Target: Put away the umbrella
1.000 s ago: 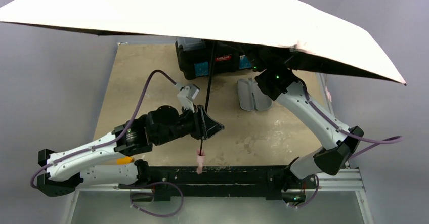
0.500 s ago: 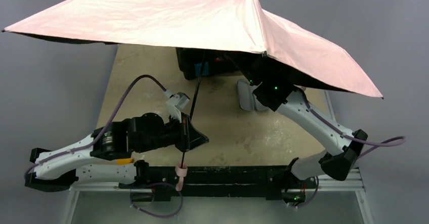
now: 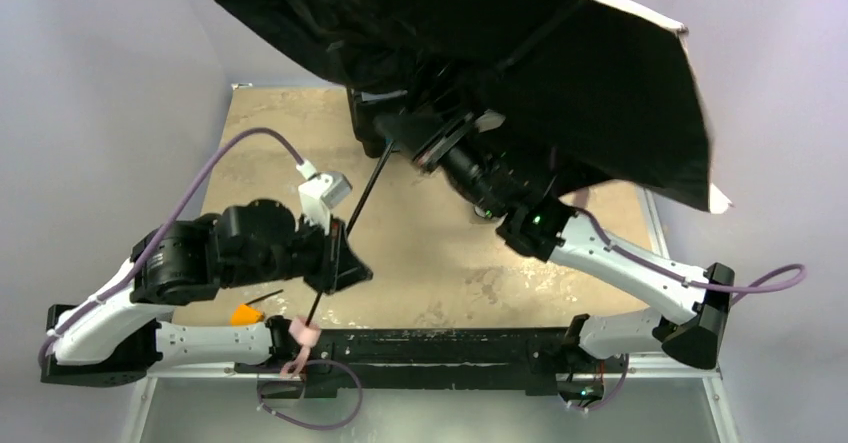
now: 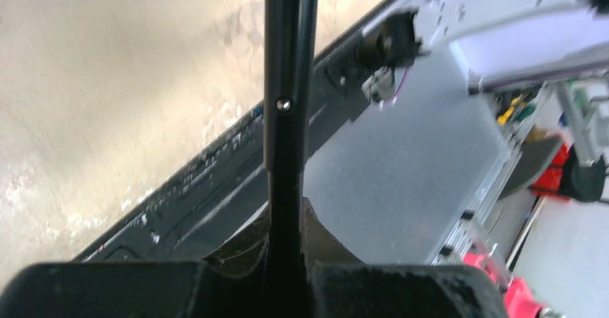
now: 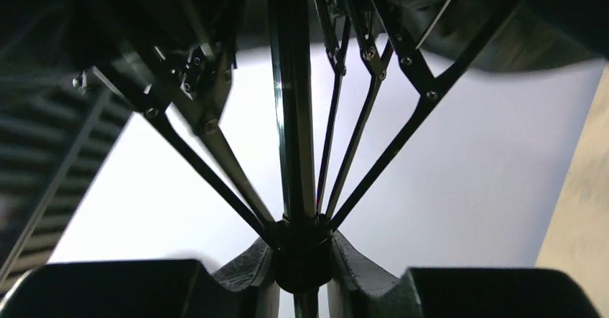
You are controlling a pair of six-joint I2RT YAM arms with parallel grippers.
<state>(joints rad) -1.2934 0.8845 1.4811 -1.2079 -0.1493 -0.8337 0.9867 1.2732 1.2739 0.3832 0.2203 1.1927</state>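
Observation:
The umbrella (image 3: 520, 63) is open and tilted, its black underside facing the top camera and a pale pink edge showing at the right. Its thin black shaft (image 3: 350, 213) slants down to a pink handle with strap (image 3: 300, 338) at the near edge. My left gripper (image 3: 335, 263) is shut on the lower shaft (image 4: 287, 117), and in the left wrist view the gripper (image 4: 289, 250) pinches it between both pads. My right gripper (image 3: 440, 148) is under the canopy. In the right wrist view this gripper (image 5: 303, 260) is shut on the runner hub (image 5: 303, 250), where the ribs (image 5: 373, 167) fan out.
The tan table top (image 3: 450, 253) lies below the umbrella. A black toolbox (image 3: 362, 113) at the back is mostly hidden by the canopy. An orange item (image 3: 243, 315) lies near the left arm's base. A black rail (image 3: 450, 348) runs along the near edge.
The umbrella has tipped over, so its dark underside faces the camera instead of the pink top. The left gripper has shut on the shaft and moved left and nearer. The right arm has reached leftward.

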